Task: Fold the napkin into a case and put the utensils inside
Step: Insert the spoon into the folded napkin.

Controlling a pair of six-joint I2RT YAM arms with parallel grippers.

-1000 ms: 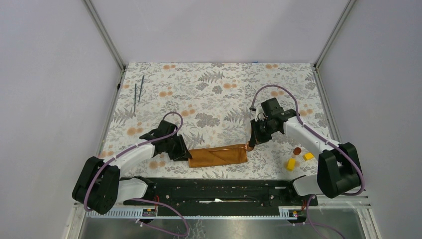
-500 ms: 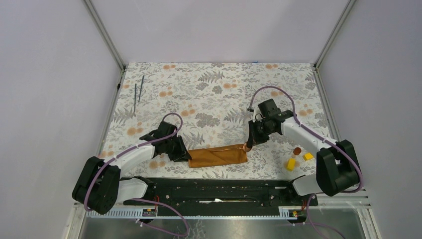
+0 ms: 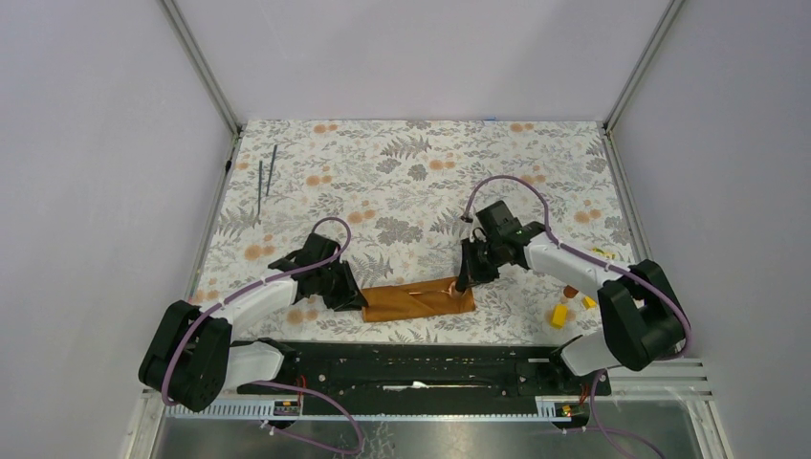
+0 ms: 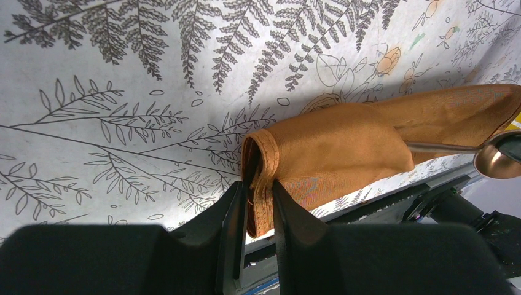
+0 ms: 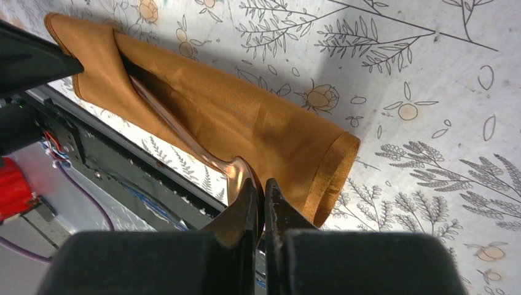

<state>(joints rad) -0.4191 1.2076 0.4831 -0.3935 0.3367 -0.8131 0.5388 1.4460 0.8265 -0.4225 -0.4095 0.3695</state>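
The rust-orange napkin lies folded into a narrow case (image 3: 419, 299) near the table's front edge. My left gripper (image 3: 356, 299) is shut on the case's hemmed left end (image 4: 261, 184). My right gripper (image 3: 466, 281) is shut on the bowl of the copper spoon (image 5: 236, 175). The spoon's handle (image 5: 166, 120) runs into the case's diagonal pocket (image 5: 203, 110). The spoon also shows in the left wrist view (image 4: 491, 161), with the handle going under the cloth. Two thin dark rods (image 3: 266, 169) lie at the far left of the tablecloth.
The floral tablecloth (image 3: 421, 182) covers the table. Two small yellow blocks (image 3: 558, 316) and a small brown round piece (image 3: 571, 291) lie at the front right by the right arm. The black base rail (image 3: 421, 363) runs just in front of the case.
My right gripper has moved left with the spoon, sliding its handle further into the case's pocket. The left gripper has stayed on the case's left end.
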